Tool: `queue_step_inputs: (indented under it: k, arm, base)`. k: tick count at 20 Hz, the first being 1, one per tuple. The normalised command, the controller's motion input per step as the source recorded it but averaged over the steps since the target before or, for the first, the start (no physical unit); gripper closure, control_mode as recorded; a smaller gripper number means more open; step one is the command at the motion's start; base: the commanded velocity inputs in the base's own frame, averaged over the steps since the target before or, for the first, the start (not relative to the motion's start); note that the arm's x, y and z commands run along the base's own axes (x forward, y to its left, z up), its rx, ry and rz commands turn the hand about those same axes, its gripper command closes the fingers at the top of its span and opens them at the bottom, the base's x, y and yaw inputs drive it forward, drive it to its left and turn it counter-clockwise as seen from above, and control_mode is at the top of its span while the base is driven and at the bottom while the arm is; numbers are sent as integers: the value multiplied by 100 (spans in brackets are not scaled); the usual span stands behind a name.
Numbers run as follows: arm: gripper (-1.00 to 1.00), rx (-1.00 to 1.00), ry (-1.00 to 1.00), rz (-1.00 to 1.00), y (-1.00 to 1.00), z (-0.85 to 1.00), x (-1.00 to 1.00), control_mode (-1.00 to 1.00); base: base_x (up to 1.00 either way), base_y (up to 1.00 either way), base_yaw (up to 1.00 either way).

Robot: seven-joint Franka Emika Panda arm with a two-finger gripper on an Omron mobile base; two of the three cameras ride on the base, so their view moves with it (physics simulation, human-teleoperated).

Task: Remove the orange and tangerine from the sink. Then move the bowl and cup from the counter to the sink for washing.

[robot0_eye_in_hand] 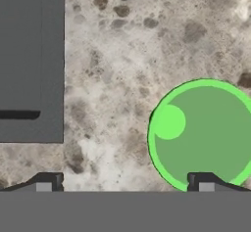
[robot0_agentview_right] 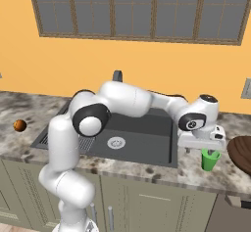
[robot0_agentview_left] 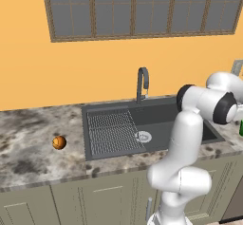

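The green cup stands upright on the counter just right of the sink. My gripper hangs above and to one side of the cup, open and holding nothing. In the hand view the cup lies below the right fingertip, off to the right of the gripper. The reddish-brown bowl sits on the counter right of the cup. One round orange-coloured fruit rests on the counter left of the sink. Whether it is the orange or the tangerine I cannot tell; the other is out of view.
A curved dark faucet rises behind the basin, and a ribbed grid covers its left half beside the silver drain. The sink's corner shows left of the cup. My arm arches over the basin's right side.
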Motion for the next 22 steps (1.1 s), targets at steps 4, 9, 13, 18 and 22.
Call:
queue_step_inputs:
  k: [4, 9, 13, 18, 22]
  arm:
    - [-100, 0, 0, 0, -2, -10, 8, -100]
    - [-100, 0, 0, 0, -4, -5, 8, -100]
    - [-100, 0, 0, 0, -6, -5, 9, -100]
    - [-100, 0, 0, 2, -9, -6, 13, -100]
    - [-100, 0, 0, 4, -14, -10, 14, -100]
  base:
    - [0, 0, 0]
    - [0, 0, 0]
    - [0, 0, 0]
    - [0, 0, 0]
    - [0, 0, 0]
